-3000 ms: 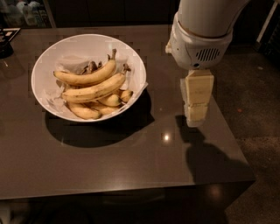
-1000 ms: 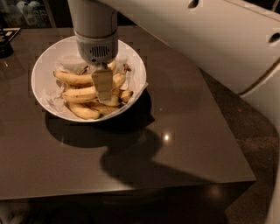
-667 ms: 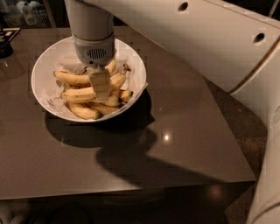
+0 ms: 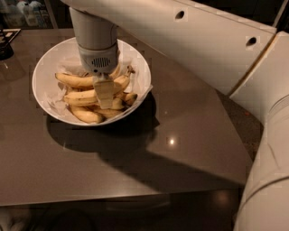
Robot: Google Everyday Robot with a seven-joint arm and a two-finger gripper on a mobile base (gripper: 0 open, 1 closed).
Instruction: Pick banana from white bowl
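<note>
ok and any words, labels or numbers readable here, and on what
None: no text can be read in this view.
White bowl, bananas, table and robot arm: no print shows.
Gripper, down in the bowl among the bananas: no label shows.
Bottles at the back left: too blurred to read.

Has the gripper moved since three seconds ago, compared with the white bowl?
Yes, leftward in the view. The gripper was beside the white bowl, over the table; now it is above the bowl, among the bananas.
</note>
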